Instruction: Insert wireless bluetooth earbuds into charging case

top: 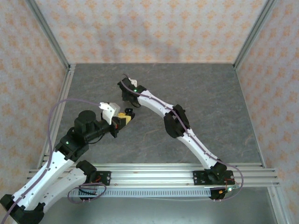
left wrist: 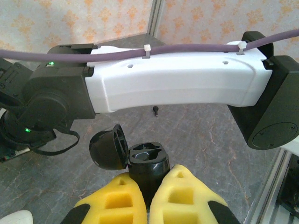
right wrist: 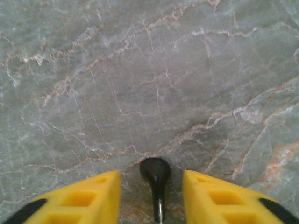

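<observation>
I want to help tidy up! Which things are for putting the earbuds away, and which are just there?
For the job:
black charging case, lid open, held in the left gripper
black earbud, lying between the right gripper's open fingers

Just there:
grey marbled table
purple cable
metal rails at the near edge

Left arm (top: 56, 163) raised, jaws tight on the charging case (left wrist: 148, 161); right arm (top: 154, 103) far forward, jaws apart, facing down.

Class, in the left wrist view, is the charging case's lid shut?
No, the lid stands swung open beside the charging case, whose sockets show, gripped by the left gripper.
</observation>
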Controlling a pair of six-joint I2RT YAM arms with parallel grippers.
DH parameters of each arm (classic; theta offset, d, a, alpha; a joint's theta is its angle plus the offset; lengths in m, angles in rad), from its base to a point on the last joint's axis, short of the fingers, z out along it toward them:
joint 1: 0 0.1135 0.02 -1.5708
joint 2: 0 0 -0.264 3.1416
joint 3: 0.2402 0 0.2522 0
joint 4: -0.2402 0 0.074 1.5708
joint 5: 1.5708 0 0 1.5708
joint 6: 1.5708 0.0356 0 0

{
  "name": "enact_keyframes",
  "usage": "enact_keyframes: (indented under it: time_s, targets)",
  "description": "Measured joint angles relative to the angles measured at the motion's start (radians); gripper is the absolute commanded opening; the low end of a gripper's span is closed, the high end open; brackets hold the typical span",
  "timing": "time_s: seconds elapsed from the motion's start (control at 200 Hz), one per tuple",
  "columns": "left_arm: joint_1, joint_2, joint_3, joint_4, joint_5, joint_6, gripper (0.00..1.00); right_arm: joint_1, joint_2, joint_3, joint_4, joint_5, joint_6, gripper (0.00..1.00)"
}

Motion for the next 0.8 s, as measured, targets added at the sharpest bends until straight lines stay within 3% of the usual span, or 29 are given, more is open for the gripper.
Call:
enact_keyframes:
  time_s: [0.25,0.465,0.63,0.801]
  targets:
    - [0.000,-0.014,0.000,0.000,0.000,-0.001,0.00,-0.002,-0.012,-0.024,-0.021,0.021,-0.014,0.11]
    - [0.000,-0.023,0.000,-0.001,0.001,-0.001,0.00,-0.014,-0.116,-0.185,-0.027,0.007,-0.017,0.05]
    - [0.000,-0.021,0.000,0.000,0.014,-0.003,0.00,-0.050,-0.270,-0.431,-0.021,-0.008,-0.014,0.03]
    - [0.000,0.010,0.000,0.029,0.042,-0.037,0.00,-0.113,-0.542,-0.877,0.071,-0.055,0.011,0.03]
